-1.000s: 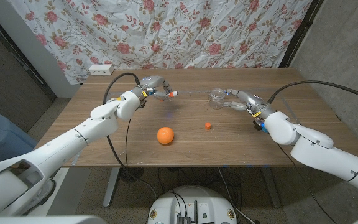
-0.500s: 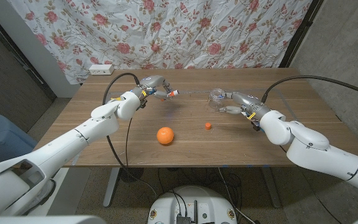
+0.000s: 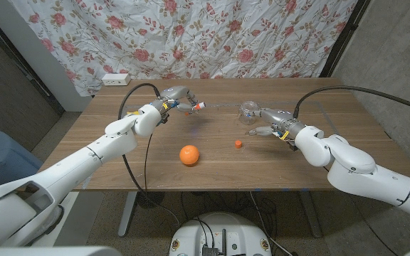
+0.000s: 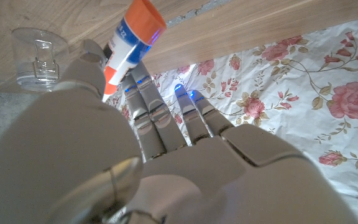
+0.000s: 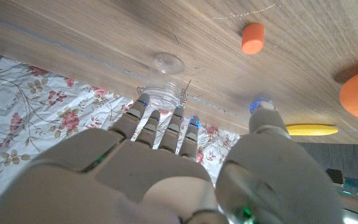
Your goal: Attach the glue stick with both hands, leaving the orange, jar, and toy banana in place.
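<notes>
Holding the glue stick (image 3: 195, 107) up off the table (image 3: 155, 171) near its far edge, the left hand (image 3: 176, 98) has the fingers (image 4: 143, 106) wrapped round the white and blue barrel, orange end poking out past them. Its small orange cap (image 3: 238, 144) sits alone on the wood, between the orange (image 3: 188, 155) and the jar (image 3: 248, 110). The right hand (image 3: 270, 121) hangs right by the jar with fingers (image 5: 166, 127) spread and nothing in them.

As I see it, the step is fetching that cap. It would go best if the right hand drew away from the jar first, since the glass looks light and easy to nudge, then came down on the cap from above and pinched it by its sides, open end facing the stick. The orange lies close enough that a wide sweep could roll it.

The cap is a short smooth plastic cylinder, likely slippery. The jar is clear, round, with a wire clasp. The orange is dull-skinned and round. The toy banana (image 5: 311, 129) is a slim yellow curve, in the right wrist view. The table is matte wood grain.
</notes>
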Robot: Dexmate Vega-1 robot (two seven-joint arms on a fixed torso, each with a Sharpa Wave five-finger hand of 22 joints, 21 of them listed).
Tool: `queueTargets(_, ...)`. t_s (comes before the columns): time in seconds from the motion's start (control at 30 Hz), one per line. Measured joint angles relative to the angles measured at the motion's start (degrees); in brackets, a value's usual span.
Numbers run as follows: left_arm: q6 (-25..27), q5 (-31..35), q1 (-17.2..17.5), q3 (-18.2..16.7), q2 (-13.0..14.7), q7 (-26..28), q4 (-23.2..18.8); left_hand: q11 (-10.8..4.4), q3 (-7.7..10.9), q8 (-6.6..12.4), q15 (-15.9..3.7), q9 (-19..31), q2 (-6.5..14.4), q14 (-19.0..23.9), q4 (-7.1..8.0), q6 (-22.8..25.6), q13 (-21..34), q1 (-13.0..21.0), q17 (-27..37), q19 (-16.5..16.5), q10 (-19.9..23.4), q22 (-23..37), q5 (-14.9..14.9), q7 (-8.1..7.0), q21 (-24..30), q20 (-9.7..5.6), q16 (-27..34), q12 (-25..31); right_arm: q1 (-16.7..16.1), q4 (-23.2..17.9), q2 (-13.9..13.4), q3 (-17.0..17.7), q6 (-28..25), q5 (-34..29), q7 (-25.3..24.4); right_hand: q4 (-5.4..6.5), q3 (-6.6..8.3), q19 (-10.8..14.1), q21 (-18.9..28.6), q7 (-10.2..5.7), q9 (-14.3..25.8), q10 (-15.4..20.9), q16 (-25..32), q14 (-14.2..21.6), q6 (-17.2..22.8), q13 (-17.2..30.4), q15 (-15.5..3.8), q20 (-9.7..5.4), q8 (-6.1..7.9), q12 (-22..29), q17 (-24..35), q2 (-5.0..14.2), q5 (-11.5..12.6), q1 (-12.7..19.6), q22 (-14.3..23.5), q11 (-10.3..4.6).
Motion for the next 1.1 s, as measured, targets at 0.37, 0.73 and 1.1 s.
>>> queueTargets(0.37,-0.8,-0.6,-0.5,0.5,-0.6,0.4,1.2,-0.31,-0.07,-0.22,0.15,0.0,0.1,-0.1,-0.07,0.0,0.0,-0.1,0.0,0.0,-0.3,0.0,0.0,0.00,0.0,0.00,0.0,-0.1,1.5,0.7,1.4,-1.3,2.4,-6.4,7.5,0.00,0.00,0.0,0.0,0.01,0.3,-0.1,0.5,0.4,-0.6,0.0,0.03,0.01,0.00,0.0,0.0,0.44,0.0,0.5,0.0,-0.07)
queueTargets(0.73,-1.3,-0.5,-1.1,1.0,-1.0,0.8,2.1,-0.39,-0.23,-0.66,-0.16,0.3,0.1,-0.5,-0.23,0.0,0.0,-0.1,0.0,0.0,-0.2,0.0,0.0,0.00,0.0,0.00,0.0,-0.2,3.4,2.5,3.8,-2.7,5.2,-10.9,12.5,0.32,0.31,0.6,0.0,0.11,0.3,0.6,0.9,1.7,0.4,0.3,0.31,0.63,0.00,0.0,0.3,-0.08,-0.2,2.0,0.0,-0.30)
queueTargets(1.1,-2.1,-0.4,-2.0,1.6,-1.5,1.2,3.5,-0.41,-0.31,-0.53,-0.16,0.2,0.1,-0.4,-0.31,0.0,0.0,-0.1,0.0,0.0,-0.2,0.0,-0.1,0.00,0.0,0.00,0.0,-0.3,5.5,5.0,6.4,-4.0,8.3,-14.2,16.5,0.31,0.79,1.4,0.0,-0.52,0.3,1.9,1.3,1.9,1.2,0.4,0.10,1.03,0.35,0.2,0.5,-0.29,-0.2,3.2,0.0,-1.19)
